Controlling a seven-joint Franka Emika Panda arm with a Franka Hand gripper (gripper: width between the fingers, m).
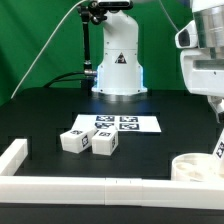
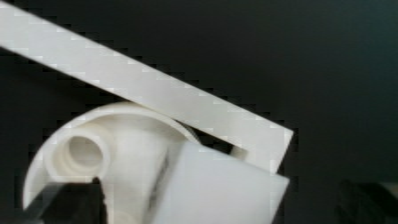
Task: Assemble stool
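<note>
The round white stool seat (image 1: pixel 186 168) lies in the front corner on the exterior view's right, against the border rail. A white leg (image 1: pixel 218 150) with a marker tag stands upright at the seat's far-right edge. I cannot tell whether it sits in a socket. My gripper (image 1: pixel 214 108) hangs just above that leg, apart from it. In the wrist view the leg (image 2: pixel 222 190) fills the foreground over the seat (image 2: pixel 107 150), with no finger across it, so the jaws stand open and hold nothing. Two more legs (image 1: pixel 75 140) (image 1: pixel 104 144) lie side by side mid-table.
The marker board (image 1: pixel 115 123) lies in front of the robot's base (image 1: pixel 118 70). The white border rail (image 1: pixel 70 186) runs along the front edge, turns up the exterior view's left side, and crosses the wrist view (image 2: pixel 143 85) behind the seat.
</note>
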